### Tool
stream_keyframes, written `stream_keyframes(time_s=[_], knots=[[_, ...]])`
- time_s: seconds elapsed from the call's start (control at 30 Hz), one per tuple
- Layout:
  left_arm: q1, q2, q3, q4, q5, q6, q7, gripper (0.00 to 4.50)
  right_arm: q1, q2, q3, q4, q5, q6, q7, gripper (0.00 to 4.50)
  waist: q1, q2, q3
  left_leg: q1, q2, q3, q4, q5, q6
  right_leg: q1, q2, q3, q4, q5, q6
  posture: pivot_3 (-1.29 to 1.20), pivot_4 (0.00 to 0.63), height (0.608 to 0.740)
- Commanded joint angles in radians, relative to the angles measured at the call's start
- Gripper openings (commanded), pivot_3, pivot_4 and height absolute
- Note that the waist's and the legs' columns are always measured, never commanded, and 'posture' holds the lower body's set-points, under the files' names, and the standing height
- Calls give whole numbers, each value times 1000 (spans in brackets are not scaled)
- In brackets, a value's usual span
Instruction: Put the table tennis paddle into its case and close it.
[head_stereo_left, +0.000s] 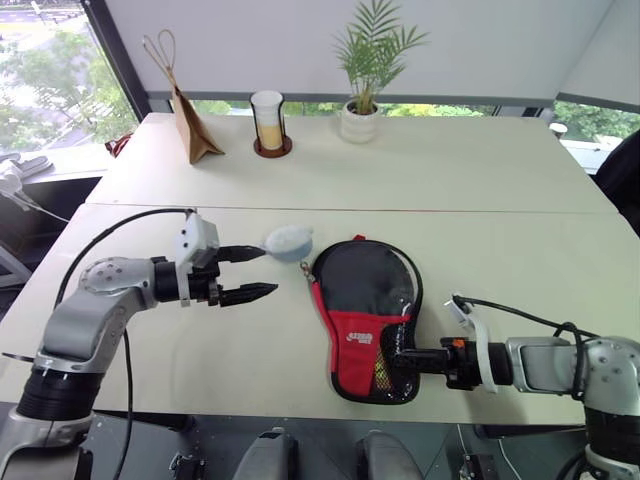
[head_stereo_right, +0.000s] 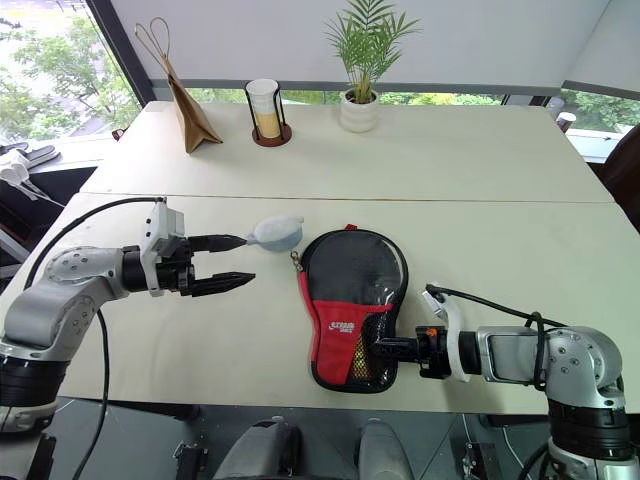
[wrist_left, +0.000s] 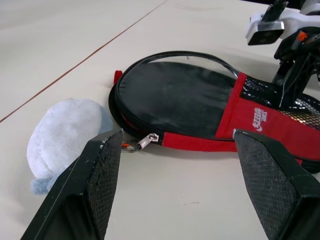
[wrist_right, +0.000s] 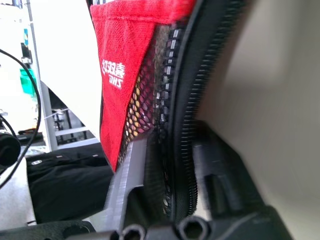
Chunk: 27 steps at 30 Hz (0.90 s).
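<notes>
Head views. The case (head_stereo_left: 362, 318) lies flat on the tabletop (head_stereo_left: 500, 180) between the two tools, and its zip reads as still open around the rim; the table tennis paddle is taken to be inside, since no bat lies on the surface. The left tool (head_stereo_left: 250, 273) hovers just beside the case's rounded end, its two black fingers spread wide and empty. The grey-blue fluffy ball (head_stereo_left: 289, 241) sits just past its upper fingertip, near the case. The right tool (head_stereo_right: 385, 348) meets the case's narrow handle end at the mesh pocket (head_stereo_right: 372, 362), its fingers against the fabric edge; whether they pinch it cannot be told here. Well beyond both tools, along the far edge of the tabletop, stand a brown paper bag (head_stereo_left: 192, 125), a cup in a black holder (head_stereo_left: 269, 122) and a potted plant (head_stereo_left: 364, 85); none obstructs the work.

Left wrist view. Between the spread fingers (wrist_left: 95, 175) the zipper pull (wrist_left: 145, 141) lies at the round end of the case, by the red panel (wrist_left: 250, 120), with the ball close alongside. The seam appears still open around the rim.

Right wrist view. The zipper teeth (wrist_right: 175, 100) run between the tool's fingers, which stand partly apart about the case edge; a firm hold is not evident.

Judgement: insertion looks complete but closure is not; what remains is to draw the zip around the case and withdraw. The ball by the pull is the only nearby nuisance.
</notes>
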Motion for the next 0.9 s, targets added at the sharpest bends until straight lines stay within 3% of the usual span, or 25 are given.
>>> stream_keyframes(time_s=[0.03,0.13,0.33,0.47,0.6,0.9], knots=[[2,3,3,-22,-1,-18,-8,3592,-19,-35,-23,-5,-30,-23,0,3168,0,0,0,0,0,0,0,0,0,0,0,0,0,0,0,0,150,740],[1,7,7,-14,1,-18,-13,3592,-35,-70,-57,15,-32,-31,17,4454,2,0,0,0,0,0,1,0,1,1,0,0,0,0,0,0,150,740],[-27,12,13,28,14,-29,-16,3592,-29,-249,-69,-33,-78,-121,130,4454,3,0,0,0,0,0,1,-1,1,0,0,0,0,0,0,0,150,740],[-48,8,11,52,23,-38,-18,3592,-19,-361,-2,-69,-226,-327,238,4454,0,0,0,0,0,0,0,-1,2,0,0,0,0,0,0,0,150,740],[-79,-13,-3,103,54,-72,-12,3592,-120,-245,87,-56,-417,-663,241,4454,-5,0,0,0,0,2,0,-1,2,-1,1,0,0,0,0,0,150,740],[-146,-40,-33,228,165,-191,19,3592,-170,24,348,102,-738,-1108,265,4454,0,0,0,-1,0,1,1,2,-4,-1,0,0,0,0,0,0,150,740]])
